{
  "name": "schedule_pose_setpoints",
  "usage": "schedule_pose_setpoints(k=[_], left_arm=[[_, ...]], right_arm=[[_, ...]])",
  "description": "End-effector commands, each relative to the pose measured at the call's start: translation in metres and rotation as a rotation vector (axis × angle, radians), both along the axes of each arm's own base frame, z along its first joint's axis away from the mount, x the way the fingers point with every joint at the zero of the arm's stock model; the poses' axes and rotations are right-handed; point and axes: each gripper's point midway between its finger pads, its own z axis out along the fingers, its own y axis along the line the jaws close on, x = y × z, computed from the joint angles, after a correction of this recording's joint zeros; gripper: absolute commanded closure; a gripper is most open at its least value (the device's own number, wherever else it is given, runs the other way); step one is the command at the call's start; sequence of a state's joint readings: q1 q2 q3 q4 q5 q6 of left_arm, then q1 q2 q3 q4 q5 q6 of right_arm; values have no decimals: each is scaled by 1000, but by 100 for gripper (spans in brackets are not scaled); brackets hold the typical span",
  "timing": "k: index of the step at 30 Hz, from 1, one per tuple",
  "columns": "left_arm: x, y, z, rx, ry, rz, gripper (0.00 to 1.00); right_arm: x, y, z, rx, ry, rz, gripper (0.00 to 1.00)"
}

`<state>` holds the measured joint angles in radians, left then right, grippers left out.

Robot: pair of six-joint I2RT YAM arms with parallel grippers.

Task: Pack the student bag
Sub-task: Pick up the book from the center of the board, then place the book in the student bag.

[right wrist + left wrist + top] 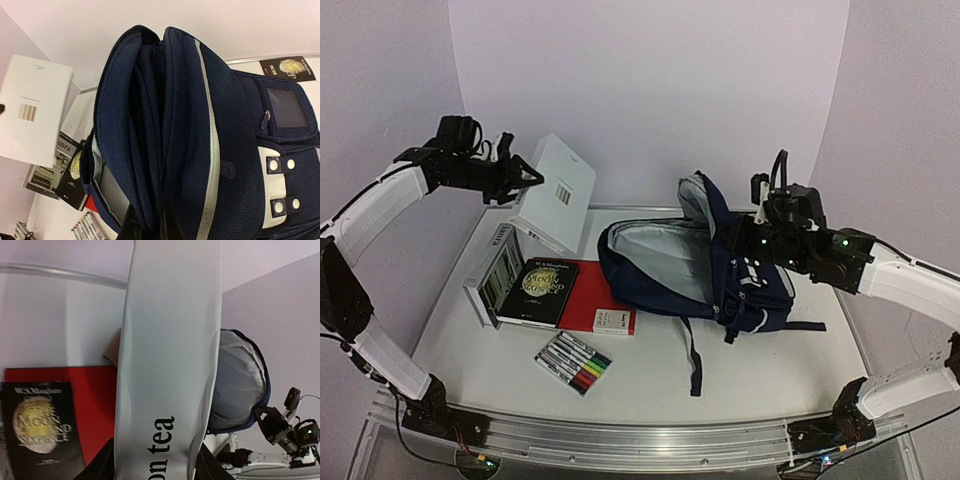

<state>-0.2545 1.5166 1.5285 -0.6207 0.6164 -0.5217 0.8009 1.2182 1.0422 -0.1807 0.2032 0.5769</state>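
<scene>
Left wrist view: my left gripper [156, 469] is clamped on the lower end of a white book [170, 350], held in the air over the table's [640, 385] far left corner. My right gripper [150, 226] pinches the top fabric of the bag [190, 125], which sits right of centre, its mouth gaping towards the book. A black paperback [538, 290] lies on a red book [592, 296] near the left edge.

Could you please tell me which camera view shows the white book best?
The top external view: nearly the whole white book shows, the small picture on its cover included. The left wrist view shows only its spine; the right wrist view, one cover, cropped.
</scene>
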Motion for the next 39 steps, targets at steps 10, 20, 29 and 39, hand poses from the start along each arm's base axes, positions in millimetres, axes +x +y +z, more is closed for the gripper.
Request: schedule_pose_setpoints(k=[10, 20, 29, 39], left_arm=[[-23, -116, 17, -346, 10, -261, 59], [-38, -127, 22, -437, 40, -256, 59], [-39, -160, -54, -519, 205, -198, 60], [-17, -200, -92, -520, 263, -185, 62]], right_arm=[[4, 11, 99, 241, -299, 41, 100], [10, 6, 98, 247, -327, -9, 100], [16, 7, 115, 297, -403, -34, 100], [9, 22, 128, 303, -446, -32, 100]])
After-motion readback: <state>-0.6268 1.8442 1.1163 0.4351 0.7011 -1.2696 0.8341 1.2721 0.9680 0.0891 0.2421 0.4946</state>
